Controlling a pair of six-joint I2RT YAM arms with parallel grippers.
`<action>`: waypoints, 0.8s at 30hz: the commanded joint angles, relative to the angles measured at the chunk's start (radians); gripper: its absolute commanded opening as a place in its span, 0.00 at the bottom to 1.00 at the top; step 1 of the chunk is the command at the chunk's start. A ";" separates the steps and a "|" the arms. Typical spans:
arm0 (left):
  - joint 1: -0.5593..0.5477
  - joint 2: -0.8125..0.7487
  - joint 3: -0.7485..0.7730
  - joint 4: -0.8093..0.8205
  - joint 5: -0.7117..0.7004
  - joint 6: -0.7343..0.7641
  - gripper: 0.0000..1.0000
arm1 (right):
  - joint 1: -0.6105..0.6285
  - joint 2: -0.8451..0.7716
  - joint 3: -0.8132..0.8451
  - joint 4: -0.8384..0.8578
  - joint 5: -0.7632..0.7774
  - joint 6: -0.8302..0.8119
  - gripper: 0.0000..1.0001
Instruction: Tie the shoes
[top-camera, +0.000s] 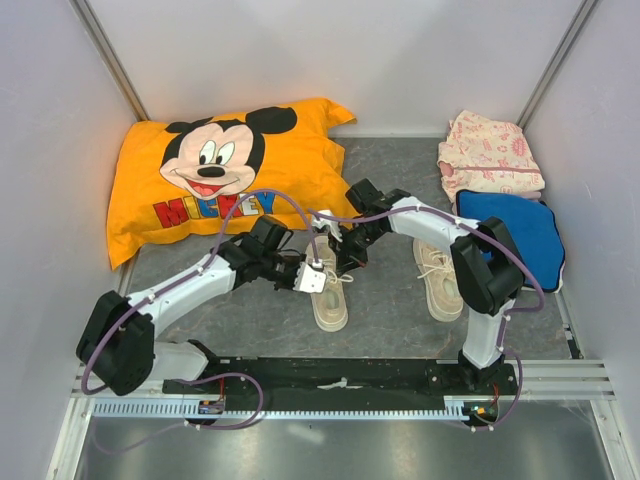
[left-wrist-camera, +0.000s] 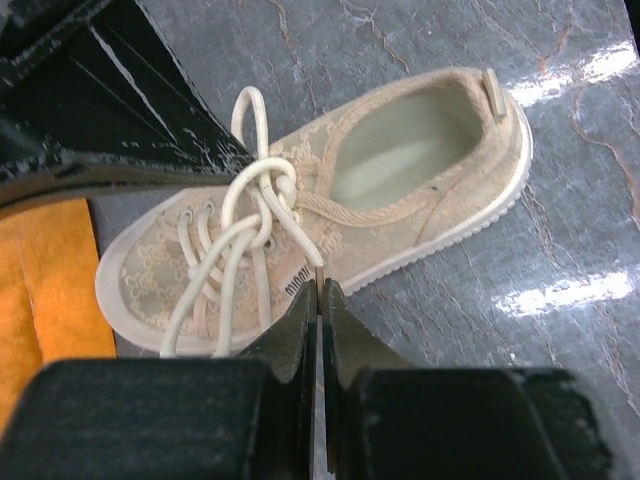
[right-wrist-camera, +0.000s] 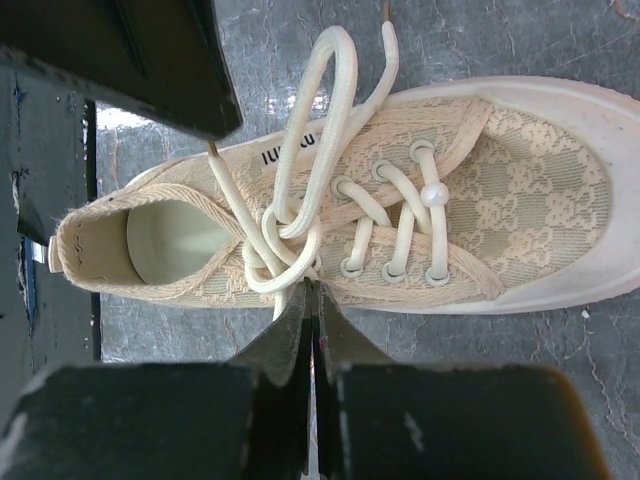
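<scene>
Shut-jawed, left gripper (left-wrist-camera: 320, 287) and right gripper (right-wrist-camera: 310, 290) flank the shoe (left-wrist-camera: 440, 225), hold on anything unclear; its limp, likely slippery laces (left-wrist-camera: 258, 205) want pinching mid-loop.

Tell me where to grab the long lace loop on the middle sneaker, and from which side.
Probably at the closed bend of the long lace loop, from above on the lettered side of the sneaker. There the bend lies past the sole edge over the table, its two strands close together, clear of the knot.
</scene>
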 joint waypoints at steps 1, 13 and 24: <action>0.028 -0.078 -0.040 -0.048 -0.019 -0.013 0.02 | -0.015 -0.044 -0.008 0.003 -0.002 0.001 0.00; 0.066 -0.181 -0.132 -0.111 -0.040 0.006 0.02 | -0.038 -0.063 -0.042 0.041 -0.015 0.091 0.00; 0.066 -0.118 -0.087 -0.082 -0.017 0.004 0.02 | -0.021 -0.044 0.002 0.011 -0.029 0.042 0.40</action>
